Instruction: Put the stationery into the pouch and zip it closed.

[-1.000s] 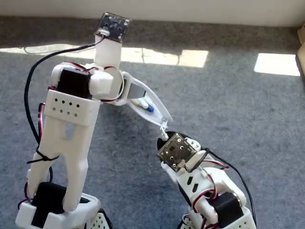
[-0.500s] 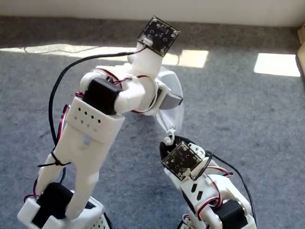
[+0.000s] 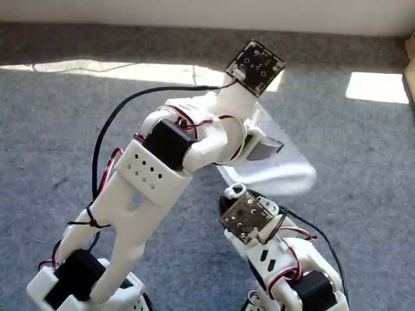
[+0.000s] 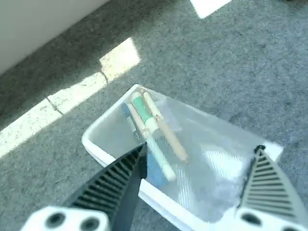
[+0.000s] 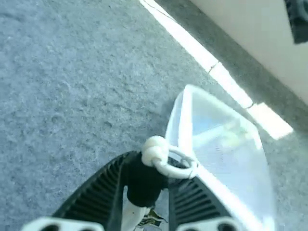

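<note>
A clear pouch [image 4: 211, 168] lies on the grey carpet with several pens [image 4: 149, 125] inside it, one of them green-capped. My left gripper [image 4: 200, 150] hangs open just above the pouch, one finger to each side, gripping nothing. In the high view the left arm stretches over the pouch [image 3: 285, 173] and hides most of it. My right gripper [image 5: 149, 168] is shut on the white zipper pull ring [image 5: 167, 160] at the near corner of the pouch [image 5: 221, 139]. The same ring [image 3: 235, 192] sits at the tip of the right gripper [image 3: 233, 197] in the high view.
Grey carpet [image 3: 363, 162] runs all around, with bright sun patches [image 3: 379, 87] near the back wall. A brown object [image 3: 410, 65] pokes in at the right edge. The left arm's black cable [image 3: 123, 110] loops above the carpet.
The left arm has swung to the right over the pouch. The pouch's far end has moved right with it. The right gripper has kept its hold on the zipper pull.
</note>
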`<state>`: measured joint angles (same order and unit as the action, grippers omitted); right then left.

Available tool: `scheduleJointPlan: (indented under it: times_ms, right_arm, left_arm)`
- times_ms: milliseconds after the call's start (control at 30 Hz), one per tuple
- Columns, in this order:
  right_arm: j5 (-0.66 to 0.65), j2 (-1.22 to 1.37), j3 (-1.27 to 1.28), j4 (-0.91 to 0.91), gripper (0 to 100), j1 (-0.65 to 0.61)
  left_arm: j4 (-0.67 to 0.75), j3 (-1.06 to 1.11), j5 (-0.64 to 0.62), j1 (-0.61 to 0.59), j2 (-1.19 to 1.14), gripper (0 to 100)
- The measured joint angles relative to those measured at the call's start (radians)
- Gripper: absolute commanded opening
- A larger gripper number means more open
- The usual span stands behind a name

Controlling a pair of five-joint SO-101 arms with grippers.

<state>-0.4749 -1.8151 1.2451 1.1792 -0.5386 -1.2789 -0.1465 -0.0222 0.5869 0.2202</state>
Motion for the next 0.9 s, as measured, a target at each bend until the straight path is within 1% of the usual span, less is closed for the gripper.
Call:
scheduleJointPlan:
  times_ms: [200,333,433,600,733,833,900]
  right_arm:
    - [0.0,-0.005,0.0,-0.002,0.6,0.003]
    - [0.0,-0.005,0.0,-0.002,0.6,0.005]
    - [0.0,-0.005,0.0,-0.002,0.6,0.005]
    - [0.0,-0.005,0.0,-0.002,0.6,0.005]
    - [0.0,-0.005,0.0,-0.002,0.6,0.005]
    - [0.0,-0.005,0.0,-0.002,0.6,0.005]
    - [0.0,-0.005,0.0,-0.002,0.6,0.032]
  left_arm:
    - [0.002,-0.018,0.0,-0.005,0.0,32]
    - [-0.002,-0.068,0.0,-0.057,0.0,32]
    - [-0.044,-0.123,0.002,-0.109,0.0,32]
    - [-0.158,-0.193,0.11,-0.161,0.0,32]
    - [-0.23,-0.203,0.193,-0.218,0.0,32]
    - [-0.281,-0.203,0.285,-0.253,0.0,32]
    - [-0.324,-0.203,0.353,-0.259,0.0,32]
